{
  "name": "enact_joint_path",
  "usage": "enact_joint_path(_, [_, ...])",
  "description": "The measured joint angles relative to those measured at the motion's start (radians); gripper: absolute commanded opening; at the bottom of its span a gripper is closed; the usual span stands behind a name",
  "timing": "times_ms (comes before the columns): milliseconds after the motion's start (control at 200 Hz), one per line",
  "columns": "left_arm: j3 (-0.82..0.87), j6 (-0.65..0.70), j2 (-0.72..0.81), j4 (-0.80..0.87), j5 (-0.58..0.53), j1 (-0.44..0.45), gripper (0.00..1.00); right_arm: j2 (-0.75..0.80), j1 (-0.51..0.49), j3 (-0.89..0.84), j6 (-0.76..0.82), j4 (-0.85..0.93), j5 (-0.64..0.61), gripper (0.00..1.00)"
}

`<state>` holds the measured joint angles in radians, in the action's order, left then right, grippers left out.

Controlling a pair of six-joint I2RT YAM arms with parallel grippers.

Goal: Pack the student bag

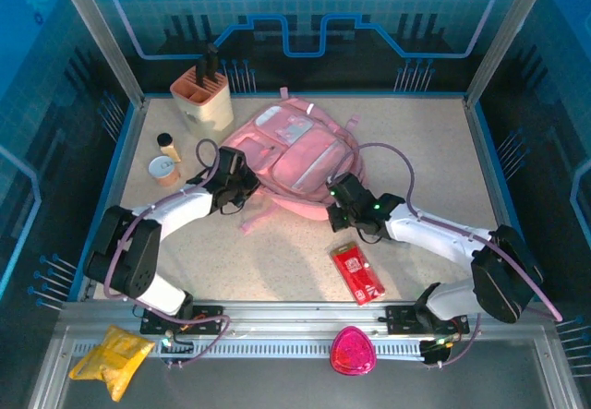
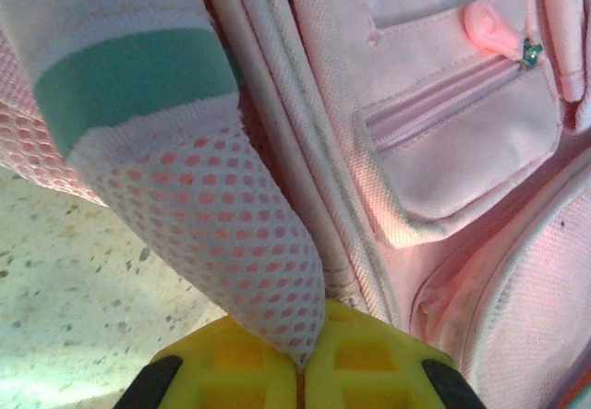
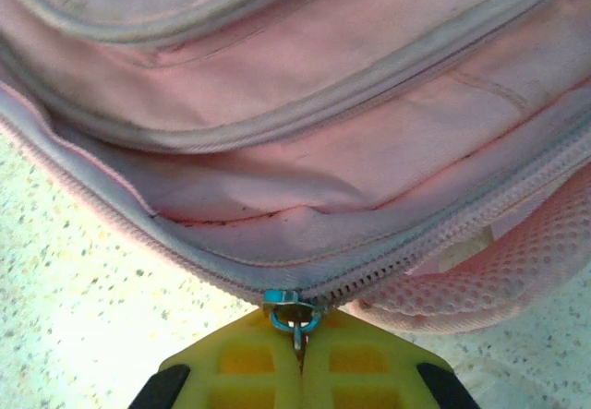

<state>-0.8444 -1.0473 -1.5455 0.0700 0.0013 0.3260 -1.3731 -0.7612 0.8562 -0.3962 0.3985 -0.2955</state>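
The soft pink fabric backpack (image 1: pixel 295 155) lies on the speckled desk (image 1: pixel 425 141). My left jaws are clamped on its pink mesh strap (image 2: pixel 212 234); my right jaws pinch its metal zip pull (image 3: pixel 294 318).

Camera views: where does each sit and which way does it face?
Top external: above and behind the bases, looking down at the table; both arms reach the student bag.
Left wrist: on the left arm, facing along the left gripper, shut on the mesh strap.
Right wrist: on the right arm, facing along the right gripper, shut on the zipper pull.
Shared: all three show the bag.
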Motion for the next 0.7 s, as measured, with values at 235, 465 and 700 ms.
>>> enact_joint_path(235, [-0.192, 0.031, -0.130, 0.070, 0.006, 0.000, 0.09, -0.011, -0.031, 0.052, 0.005, 0.030, 0.036, 0.00])
enact_joint_path(465, [-0.231, 0.094, -0.128, 0.103, 0.019, 0.000, 0.36, -0.020, -0.031, 0.035, 0.004, 0.004, 0.085, 0.00])
enact_joint_path(700, [-0.078, 0.098, 0.074, 0.106, 0.061, 0.004, 0.57, -0.077, -0.038, 0.052, 0.005, -0.014, 0.106, 0.00])
